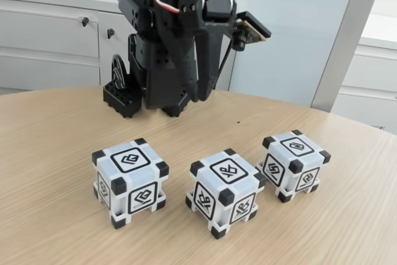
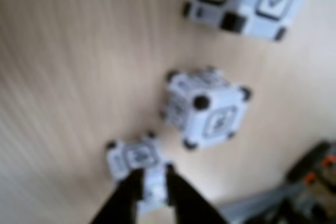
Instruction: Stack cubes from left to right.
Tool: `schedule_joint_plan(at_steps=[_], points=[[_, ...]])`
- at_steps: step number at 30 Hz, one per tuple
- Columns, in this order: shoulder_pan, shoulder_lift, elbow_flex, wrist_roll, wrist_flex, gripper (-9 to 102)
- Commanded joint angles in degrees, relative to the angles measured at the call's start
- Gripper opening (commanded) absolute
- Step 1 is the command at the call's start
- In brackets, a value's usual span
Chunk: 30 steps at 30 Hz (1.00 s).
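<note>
Nearest thing: in the wrist view, we see the gripper [image 2: 152,182] closest, its two dark fingers entering from the bottom edge.
Gripper state: we read the fingers as slightly parted with nothing held; they hang above the table, with one cube seen between the tips.
Cubes: three on the wooden table [image 1: 56,215], in a row towards its near edge in the fixed view: left cube [image 1: 130,181], middle cube [image 1: 224,192], right cube [image 1: 294,164], near one another but apart.
Arm: its black base [image 1: 127,94] stands behind the row.
Handling: we judge the cubes light, rigid and smooth-faced; grip two opposite flat faces, between the black corner blocks.
Progress: nothing stacked yet.
</note>
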Motion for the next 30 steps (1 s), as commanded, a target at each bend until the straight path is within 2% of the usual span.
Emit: schedule_joint_plan(at_steps=[1,6,16,25,30], points=[[0.18,-4.75,-8.09,-0.53,-0.70,0],[0.18,-11.25,-20.30,-2.72,-0.70,0],[-0.88,-35.24,-43.51,9.58,0.26,0],[-1.67,-53.09,-51.50,21.27,0.26,0],[-10.55,-58.45,-52.38,21.18,0.26,0]])
